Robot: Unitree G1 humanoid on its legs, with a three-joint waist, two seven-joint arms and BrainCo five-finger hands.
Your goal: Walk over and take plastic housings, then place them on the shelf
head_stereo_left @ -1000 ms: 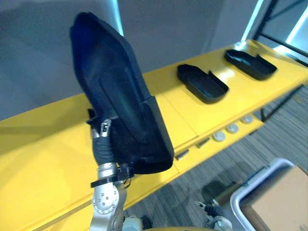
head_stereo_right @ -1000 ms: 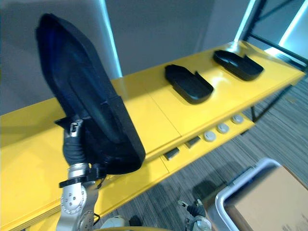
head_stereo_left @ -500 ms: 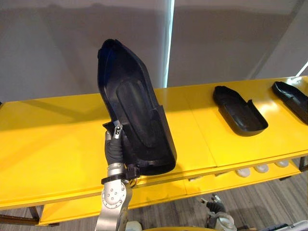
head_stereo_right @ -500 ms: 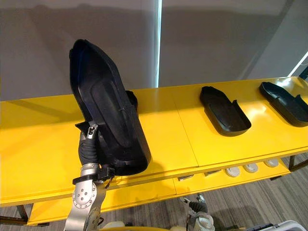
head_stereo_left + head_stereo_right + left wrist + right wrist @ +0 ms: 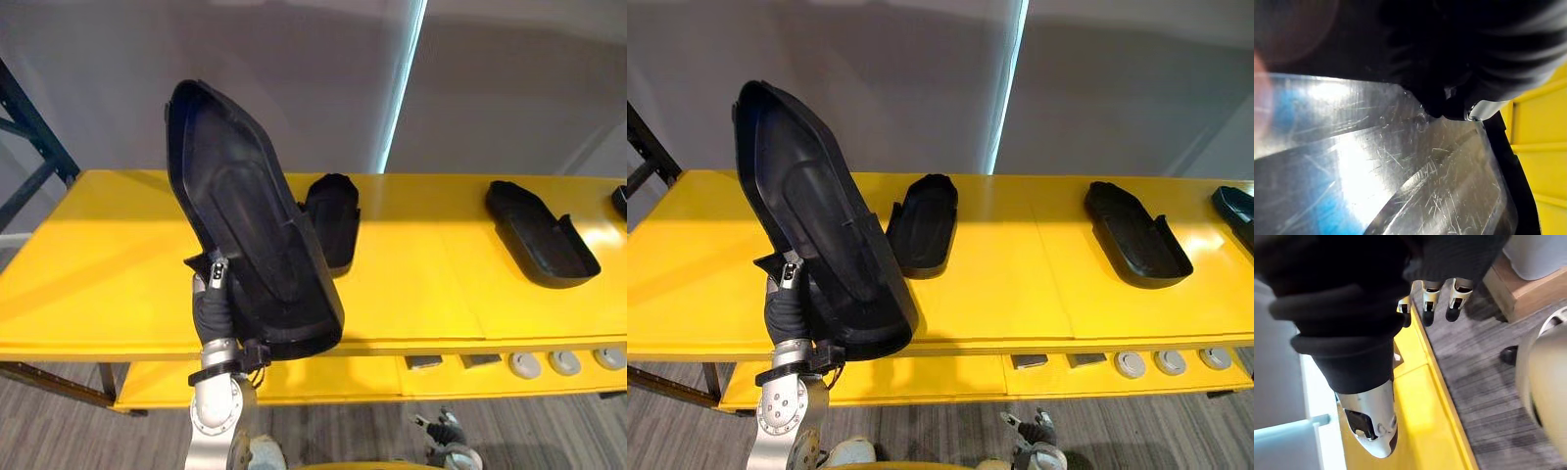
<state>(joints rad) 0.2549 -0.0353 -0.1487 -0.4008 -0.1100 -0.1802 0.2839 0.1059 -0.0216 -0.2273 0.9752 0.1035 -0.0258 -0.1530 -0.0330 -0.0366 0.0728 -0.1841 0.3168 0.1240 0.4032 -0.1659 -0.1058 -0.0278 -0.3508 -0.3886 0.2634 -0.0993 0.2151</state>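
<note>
Item: tall black plastic housing (image 5: 813, 225), carried upright on my left hand (image 5: 784, 305), grip hidden, cannot tell; hazard: toppling onto the lying housing (image 5: 926, 220) right beside it when lowered to the yellow shelf (image 5: 686, 255).

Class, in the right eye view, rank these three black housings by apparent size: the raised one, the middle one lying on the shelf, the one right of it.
1. Raised housing, though it is nearest the camera.
2. Right housing.
3. Middle housing.
</note>
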